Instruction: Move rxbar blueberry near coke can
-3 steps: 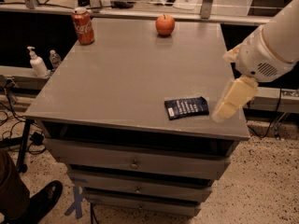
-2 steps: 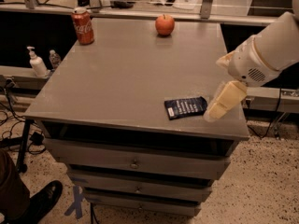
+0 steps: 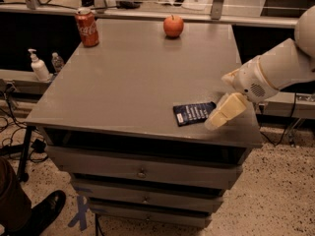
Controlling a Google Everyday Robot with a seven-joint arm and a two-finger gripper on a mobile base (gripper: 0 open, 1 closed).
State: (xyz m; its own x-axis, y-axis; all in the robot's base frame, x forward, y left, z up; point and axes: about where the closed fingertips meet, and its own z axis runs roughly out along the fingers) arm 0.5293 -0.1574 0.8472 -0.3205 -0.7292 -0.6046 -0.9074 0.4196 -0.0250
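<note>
**A:** Where was the rxbar blueberry [image 3: 193,113] lying?

**B:** Flat on the bench [image 3: 133,82], near the front right corner and close to the front edge. The gripper [image 3: 214,122] hung just beside the bar's right end, low and tilted down toward it. I could not tell whether it touched the wrapper, but the gripper was wide open.

**A:** And the coke can [image 3: 87,27]?

**B:** It stood upright at the far left corner, well apart from the bar, diagonally across the top. An apple [image 3: 173,26] sat along the same far edge, to the right of the can.

**A:** So how would you have done the pickup?

**B:** The wrapper was thin and flat, so I'd have brought the gripper down square across its narrow width, close to the surface. A skewed approach would likely have pushed the bar toward the front edge. After that, I'd have lifted it clear, carried it diagonally, kept left of the apple, and set it down beside the can without bumping it.

**A:** What about the surroundings?

**B:** The top was plain grey and matte, with drawers [image 3: 141,170] beneath. A pump bottle [image 3: 38,67] and a smaller bottle [image 3: 57,62] stood on a lower ledge to the left. The floor was speckled, with a dark shoe [image 3: 45,211] at the lower left.
</note>
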